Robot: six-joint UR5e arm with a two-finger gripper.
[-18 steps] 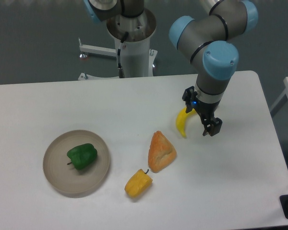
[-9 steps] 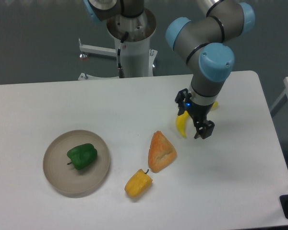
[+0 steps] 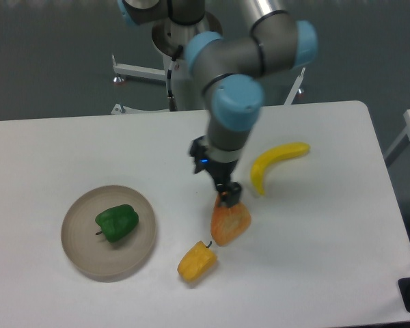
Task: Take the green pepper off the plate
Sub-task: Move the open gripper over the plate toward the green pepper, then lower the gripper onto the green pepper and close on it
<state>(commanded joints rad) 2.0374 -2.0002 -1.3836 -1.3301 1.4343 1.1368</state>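
Observation:
The green pepper (image 3: 117, 223) lies on the round beige-grey plate (image 3: 87, 257) at the table's front left, stem pointing to the left. My gripper (image 3: 215, 180) hangs over the middle of the table, well to the right of the plate and just above the top tip of an orange wedge. Its fingers are spread and it is open, with nothing between them. The pepper is in full view and untouched.
An orange wedge-shaped food item (image 3: 230, 220) sits directly under the gripper. A yellow pepper (image 3: 196, 261) lies to its front left. A banana (image 3: 276, 162) rests to the right. The robot base (image 3: 188, 65) stands behind the table's far edge.
The arm has swung left, from beside the banana to above the orange wedge, closer to the plate. The banana now shows in full. The gripper stays open.

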